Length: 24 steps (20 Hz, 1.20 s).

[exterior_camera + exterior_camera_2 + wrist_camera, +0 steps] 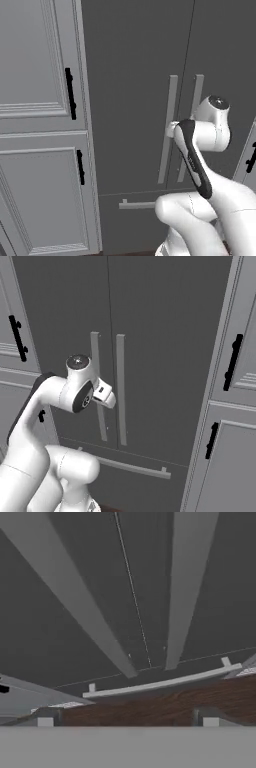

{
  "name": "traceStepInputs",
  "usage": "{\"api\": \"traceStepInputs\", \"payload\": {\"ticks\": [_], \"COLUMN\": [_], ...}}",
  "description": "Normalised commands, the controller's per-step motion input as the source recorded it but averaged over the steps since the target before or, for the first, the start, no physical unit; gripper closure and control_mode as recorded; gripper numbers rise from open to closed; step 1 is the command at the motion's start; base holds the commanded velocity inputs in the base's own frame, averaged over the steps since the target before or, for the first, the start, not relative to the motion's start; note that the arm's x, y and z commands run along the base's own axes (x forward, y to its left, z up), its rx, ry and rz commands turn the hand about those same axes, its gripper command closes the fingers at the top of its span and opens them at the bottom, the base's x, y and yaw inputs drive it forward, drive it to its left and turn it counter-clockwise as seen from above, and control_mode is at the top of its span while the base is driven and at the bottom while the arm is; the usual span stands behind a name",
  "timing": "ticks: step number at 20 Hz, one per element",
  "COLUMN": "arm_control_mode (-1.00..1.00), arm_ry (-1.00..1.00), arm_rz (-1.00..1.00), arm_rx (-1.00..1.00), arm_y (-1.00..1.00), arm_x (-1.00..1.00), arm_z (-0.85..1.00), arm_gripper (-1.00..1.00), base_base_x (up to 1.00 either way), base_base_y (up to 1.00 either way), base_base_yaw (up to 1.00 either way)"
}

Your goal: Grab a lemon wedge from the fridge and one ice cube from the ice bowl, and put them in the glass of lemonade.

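Hand view shows wood floor [165, 704] below closed fridge [100, 612].

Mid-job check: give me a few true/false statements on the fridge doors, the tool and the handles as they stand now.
1. Both fridge doors are shut. True.
2. The tool grips a lemon wedge. False: it is open and holds nothing.
3. The tool is near the left door's handle. True.
4. The fridge has one vertical handle. False: there are two, the second being the right door's handle.
5. A horizontal drawer handle runs below the doors. True.
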Motion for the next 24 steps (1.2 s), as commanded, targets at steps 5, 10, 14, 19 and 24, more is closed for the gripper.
{"api": "traceStepInputs", "payload": {"ticks": [5,10,14,19,24], "arm_control_mode": [-1.00,-1.00,-1.00,-1.00,-1.00], "arm_ry": [-0.19,0.01,0.00,0.00,-0.12], "arm_rz": [0.00,-0.07,-0.11,-0.07,-0.01], "arm_rx": [-0.21,0.00,0.00,0.00,-0.02], "arm_y": [0.33,0.17,0.05,-0.06,-0.33], "arm_x": [0.78,0.85,0.88,0.73,0.28], "arm_z": [-0.21,0.00,0.00,0.00,-0.11], "arm_gripper": [-1.00,-1.00,-1.00,-1.00,-1.00], "base_base_x": [0.00,0.00,0.00,0.00,0.00], "base_base_y": [0.00,0.00,0.00,0.00,0.00], "base_base_yaw": [0.00,0.00,0.00,0.00,0.00]}}
